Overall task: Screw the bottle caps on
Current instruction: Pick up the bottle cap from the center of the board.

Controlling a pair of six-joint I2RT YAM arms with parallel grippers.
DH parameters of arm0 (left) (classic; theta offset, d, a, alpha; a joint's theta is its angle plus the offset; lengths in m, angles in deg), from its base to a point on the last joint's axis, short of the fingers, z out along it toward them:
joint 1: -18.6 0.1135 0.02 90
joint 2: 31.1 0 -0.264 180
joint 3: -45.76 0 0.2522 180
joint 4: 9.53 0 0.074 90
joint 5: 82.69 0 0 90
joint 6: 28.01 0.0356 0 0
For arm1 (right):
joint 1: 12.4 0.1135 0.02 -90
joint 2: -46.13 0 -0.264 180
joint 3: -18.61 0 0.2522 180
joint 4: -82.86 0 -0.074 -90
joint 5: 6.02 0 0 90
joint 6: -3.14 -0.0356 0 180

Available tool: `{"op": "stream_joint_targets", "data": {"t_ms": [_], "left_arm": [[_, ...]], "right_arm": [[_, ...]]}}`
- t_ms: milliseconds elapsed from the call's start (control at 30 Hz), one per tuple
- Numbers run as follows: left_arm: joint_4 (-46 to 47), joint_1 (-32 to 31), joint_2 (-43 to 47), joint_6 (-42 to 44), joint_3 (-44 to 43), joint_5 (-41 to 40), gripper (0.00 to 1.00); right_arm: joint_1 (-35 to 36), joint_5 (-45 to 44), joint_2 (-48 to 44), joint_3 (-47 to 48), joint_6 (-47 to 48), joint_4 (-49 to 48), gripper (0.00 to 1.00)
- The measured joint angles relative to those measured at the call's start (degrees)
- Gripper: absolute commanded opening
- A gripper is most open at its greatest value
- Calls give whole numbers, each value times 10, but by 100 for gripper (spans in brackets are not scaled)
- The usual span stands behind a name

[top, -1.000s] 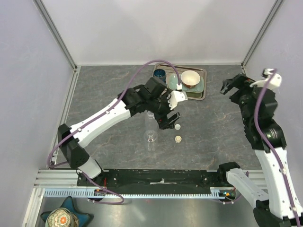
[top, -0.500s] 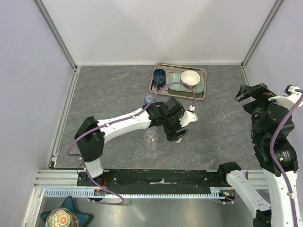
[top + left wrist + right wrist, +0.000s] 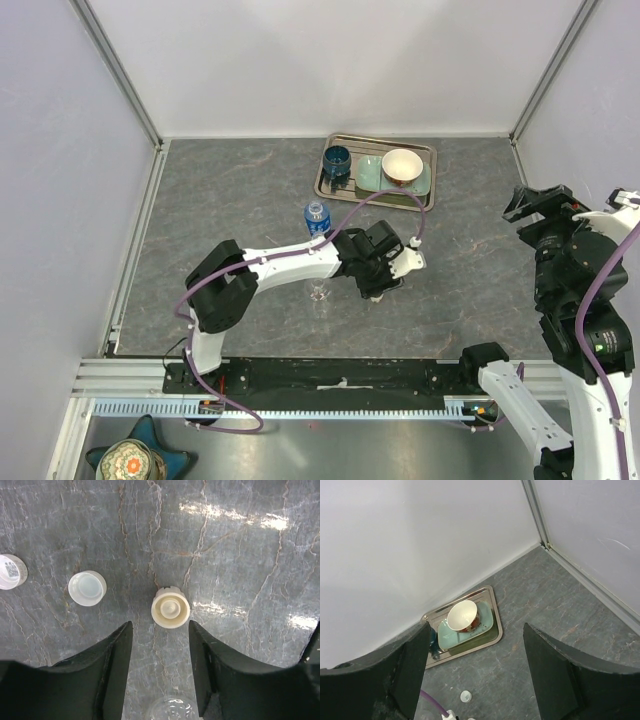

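The left end effector [image 3: 160, 630] hangs low over the grey, marble-veined worktop [image 3: 240, 540]. Its two dark fingers [image 3: 112, 670] stand apart, one on each side of a small round cream plastic bottle cap [image 3: 170, 609]. The cap lies flat just ahead of the fingertips, seemingly hollow side up. Bare stone shows on both sides of it, so nothing is gripped. This looks like a line-up for a pinch across the cap's rim, and the cap would probably need turning over before it meets a neck.

Just beside it lies a translucent white round cap [image 3: 87, 588], near enough that a spread finger might nudge it. A white round piece with print on it [image 3: 10, 571] is cut off by the picture's edge, and I cannot tell whether it is a cap. Behind the fingers is the open mouth of a small clear plastic bottle [image 3: 172, 707], uncapped. It is likely where the cap goes, but it crowds the wrist. From above, a small upright bottle with a blue label [image 3: 317, 217] stands beyond the forearm, clear of the pick.

The right end effector [image 3: 538, 205] is raised at the far right, well apart, spread wide and empty. A metal tray [image 3: 433, 178] at the back holds a dark blue cup [image 3: 337, 158] and a white-and-tan bowl [image 3: 402, 164] on a pale green plate [image 3: 368, 178], none of them in the way.
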Motion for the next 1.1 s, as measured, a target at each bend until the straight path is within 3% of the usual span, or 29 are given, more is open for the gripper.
{"op": "stream_joint_targets", "data": {"t_ms": [133,933,1100], "left_arm": [[14,-3,-6,3,0,-12,49],[47,-7,-20,19,21,-16,45],[57,-7,-22,21,23,-15,27]], "right_arm": [[0,5,0,0,2,0,80],[0,46,-4,-15,2,2,76],[0,50,-5,-16,2,2,75]]}}
